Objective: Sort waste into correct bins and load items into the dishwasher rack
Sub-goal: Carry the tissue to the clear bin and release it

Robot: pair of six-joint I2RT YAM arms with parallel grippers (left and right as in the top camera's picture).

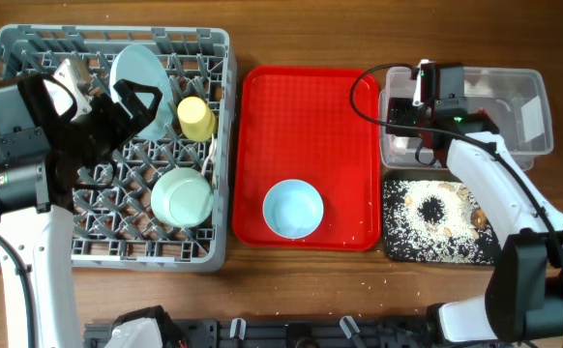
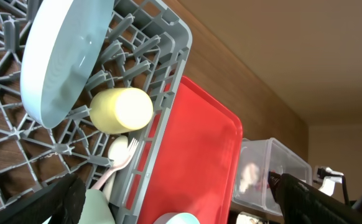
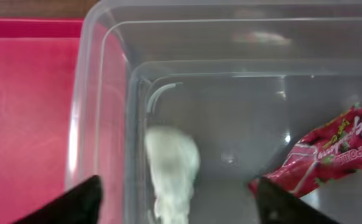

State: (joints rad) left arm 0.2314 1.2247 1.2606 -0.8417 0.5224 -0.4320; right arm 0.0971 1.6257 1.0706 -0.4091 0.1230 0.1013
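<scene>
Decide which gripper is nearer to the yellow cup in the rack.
Left. The left gripper hovers over the dishwasher rack just beside the yellow cup; the right gripper hangs over the clear tub, beyond the red tray.

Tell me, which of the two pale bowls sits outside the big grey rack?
The pale blue round bowl, sitting on the flat red plastic tray. The mint round bowl sits inside the grey pegged plastic rack, near the small yellow cup.

grey rack (image 1: pixel 98 253); pale blue plate (image 1: pixel 136 72); yellow cup (image 1: pixel 196 118); mint bowl (image 1: pixel 182 196); pale blue bowl (image 1: pixel 293 208); red tray (image 1: pixel 306 116); clear tub (image 1: pixel 545 106); black tray (image 1: pixel 398 246), beige-speckled; red-and-white wrapper (image 3: pixel 330 152); white tissue (image 3: pixel 171 165).
</scene>
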